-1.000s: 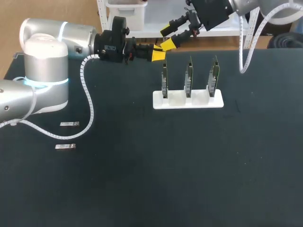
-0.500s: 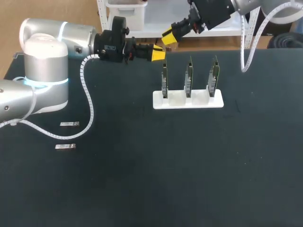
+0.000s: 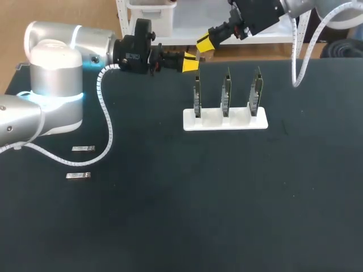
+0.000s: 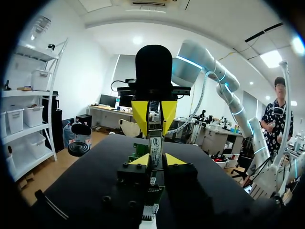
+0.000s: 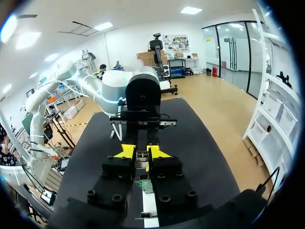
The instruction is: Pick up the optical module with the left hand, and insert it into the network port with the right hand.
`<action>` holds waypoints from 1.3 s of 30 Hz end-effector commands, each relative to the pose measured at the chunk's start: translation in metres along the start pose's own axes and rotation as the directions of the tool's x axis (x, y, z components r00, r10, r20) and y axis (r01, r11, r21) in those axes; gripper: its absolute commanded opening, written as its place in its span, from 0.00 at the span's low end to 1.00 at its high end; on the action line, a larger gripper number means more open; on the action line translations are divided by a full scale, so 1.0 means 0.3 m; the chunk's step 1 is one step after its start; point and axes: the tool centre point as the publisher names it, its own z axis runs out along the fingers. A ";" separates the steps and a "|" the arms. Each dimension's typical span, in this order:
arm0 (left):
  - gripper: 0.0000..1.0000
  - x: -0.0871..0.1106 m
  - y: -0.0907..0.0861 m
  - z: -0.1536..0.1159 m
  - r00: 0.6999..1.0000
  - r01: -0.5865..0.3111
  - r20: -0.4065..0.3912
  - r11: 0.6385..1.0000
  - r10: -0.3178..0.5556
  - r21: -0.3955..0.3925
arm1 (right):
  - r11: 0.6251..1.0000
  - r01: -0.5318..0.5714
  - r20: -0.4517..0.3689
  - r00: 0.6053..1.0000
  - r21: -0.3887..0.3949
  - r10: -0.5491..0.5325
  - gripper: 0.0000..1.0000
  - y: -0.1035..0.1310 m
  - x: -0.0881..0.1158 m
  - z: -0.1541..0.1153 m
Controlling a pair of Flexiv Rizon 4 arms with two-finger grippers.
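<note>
Inside left claw (image 4: 157, 160), the optical module (image 4: 156, 146) sits clamped.

A black bench (image 3: 170, 226) filled most of the scene, with a wood-coloured floor (image 3: 68, 14) showing past its far left corner. A white shelf unit (image 3: 170, 31) holding pale storage bins stood just beyond the far edge. Around it the room had white walls (image 4: 95, 62) and a white ceiling (image 5: 143, 14) with bright light panels (image 5: 190, 10), and glass doors (image 5: 233, 52) stood at one end above the same pale wooden floor.
</note>
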 end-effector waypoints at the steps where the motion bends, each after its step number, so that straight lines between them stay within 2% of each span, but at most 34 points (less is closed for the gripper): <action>1: 1.00 0.004 -0.006 -0.004 1.000 0.000 -0.002 1.000 0.000 0.001 | 1.000 0.000 0.003 1.000 0.009 0.000 0.00 0.005 0.006 -0.013; 14: 1.00 -0.005 -0.011 -0.002 1.000 -0.009 -0.010 1.000 0.009 -0.002 | 1.000 0.003 0.006 1.000 0.018 -0.003 0.00 0.000 0.014 -0.028; 20: 1.00 -0.036 -0.023 0.005 0.990 -0.103 -0.096 0.994 0.099 -0.030 | 1.000 0.010 -0.007 1.000 0.016 -0.010 0.00 -0.004 0.020 -0.040; 24: 1.00 -0.045 -0.027 -0.007 0.985 -0.150 -0.096 0.988 0.146 -0.040 | 1.000 0.013 -0.006 1.000 0.015 -0.013 0.00 -0.004 0.025 -0.044; 28: 1.00 -0.058 -0.040 -0.019 0.955 -0.253 -0.173 0.966 0.242 -0.046 | 1.000 0.014 -0.001 1.000 0.013 -0.014 0.00 -0.006 0.029 -0.048; 31: 1.00 -0.048 -0.045 -0.032 0.937 -0.288 -0.218 0.957 0.273 -0.041 | 1.000 0.020 0.000 1.000 0.011 -0.020 0.00 -0.007 0.030 -0.053; 39: 1.00 0.012 -0.031 -0.087 0.935 -0.220 -0.305 0.970 0.179 -0.107 | 1.000 0.023 -0.001 1.000 0.007 -0.023 0.00 -0.011 0.033 -0.058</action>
